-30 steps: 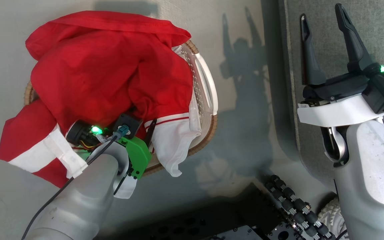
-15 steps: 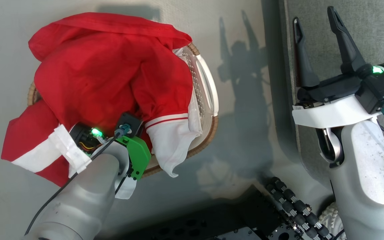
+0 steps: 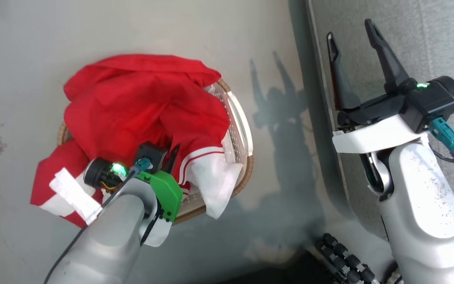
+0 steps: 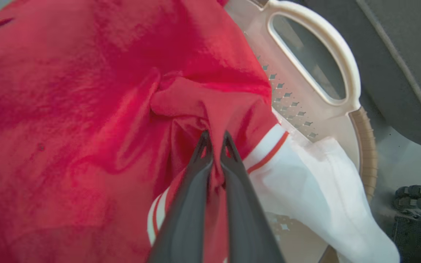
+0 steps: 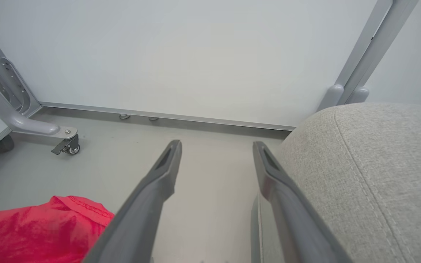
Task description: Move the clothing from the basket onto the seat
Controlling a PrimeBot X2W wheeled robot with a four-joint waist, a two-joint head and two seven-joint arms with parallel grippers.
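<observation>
Red clothing (image 3: 132, 106) with white bands lies heaped over the white basket (image 3: 240, 130), spilling past its left rim onto the floor. In the left wrist view my left gripper (image 4: 216, 138) is shut on a bunched fold of the red clothing (image 4: 86, 109), near a white-trimmed cuff (image 4: 269, 153). The basket handle (image 4: 316, 62) shows to the upper right. My right gripper (image 3: 351, 35) stands open over the edge of the grey seat (image 3: 428, 39), holding nothing. In the right wrist view the right gripper (image 5: 216, 146) points at the floor beside the seat (image 5: 371, 164).
A white wall (image 5: 196, 54) with grey frame posts and a caster (image 5: 68, 146) stands beyond the floor. The robot's dark base with rollers (image 3: 345, 256) lies at the bottom between basket and seat. Open floor separates basket and seat.
The head view has shifted, so the basket and clothing now sit lower and smaller. My left gripper's fingers are pinched on the red fabric, and the left sleeve has bunched closer to the arm.
</observation>
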